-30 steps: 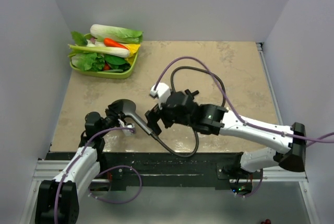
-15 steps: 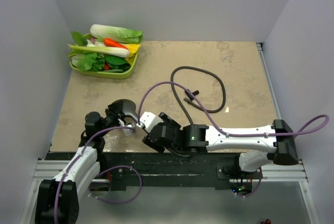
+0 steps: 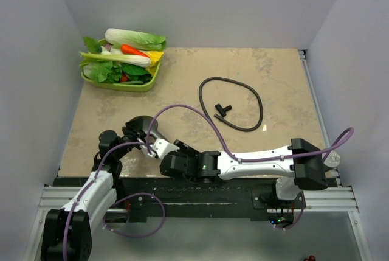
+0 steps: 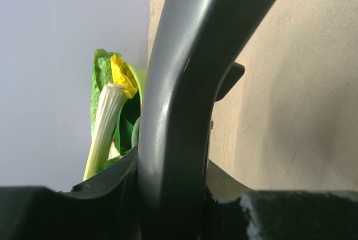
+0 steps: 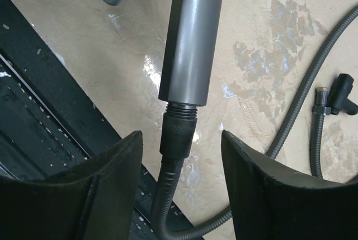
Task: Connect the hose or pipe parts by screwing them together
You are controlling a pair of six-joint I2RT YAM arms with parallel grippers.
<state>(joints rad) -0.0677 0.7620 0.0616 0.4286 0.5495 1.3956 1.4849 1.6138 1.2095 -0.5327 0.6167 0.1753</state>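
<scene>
The left gripper point(image 3: 135, 134) is clamped on the shower head point(image 3: 146, 125) at the near left of the table point(image 3: 279, 78), holding it clear so its handle point(image 5: 193, 38) points toward the right arm. The hose point(image 3: 258, 100) meets the handle's end, where its nut point(image 5: 178, 133) sits on the thread point(image 5: 182, 107). A few turns of thread show bare, so the joint looks only partly made. The rest of the hose runs down off the near edge, back up and out in a loop across the table.

The right gripper point(image 5: 180, 161) is spread, one finger on each side of the nut and neither visibly touching it.

The main risk is a poor bite. If the jaws close low, on the ribbed hose below the nut, turning would twist the hose without tightening anything. A grip that lands off-centre could push the nut sideways and cross the thread. Too hard a turn could rotate the handle inside the left gripper's hold. The long loop of hose may wind up and drag as the nut spins, and the purple cable point(image 3: 182, 107) arching over the right wrist could catch during the turns.
</scene>
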